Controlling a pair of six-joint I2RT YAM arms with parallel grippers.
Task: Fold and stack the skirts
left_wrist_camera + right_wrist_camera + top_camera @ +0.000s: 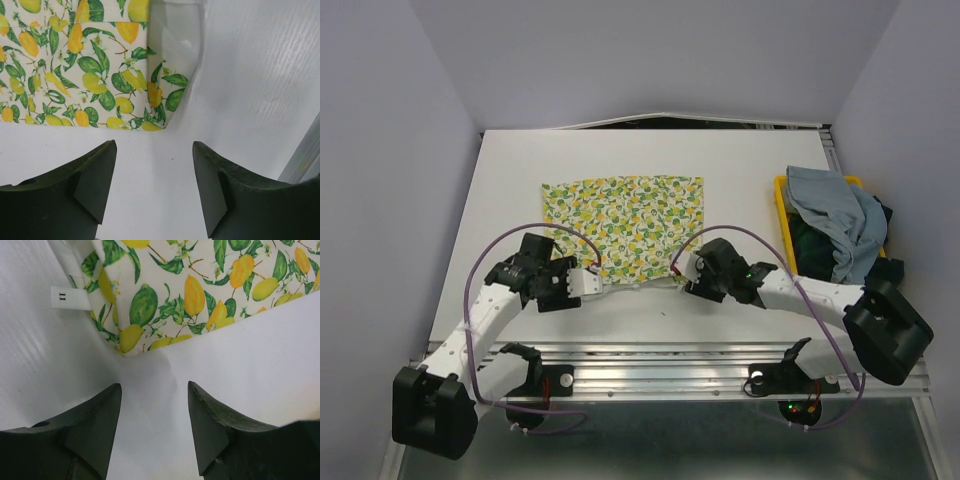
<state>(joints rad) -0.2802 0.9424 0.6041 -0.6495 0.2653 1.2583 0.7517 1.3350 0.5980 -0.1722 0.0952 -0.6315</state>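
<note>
White table [510,180] — yellow plastic tray [783,220] sits near its right edge.

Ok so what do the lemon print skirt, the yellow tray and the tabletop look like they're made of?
Lemon print skirt: thin matte woven cloth, likely cotton; it lies limp with soft creases and a sewn-in size tag. Yellow tray: probably rigid plastic, smooth; straight, even rim. Tabletop: hard white board, faintly streaked sheen in the wrist views; exact material unclear.
</note>
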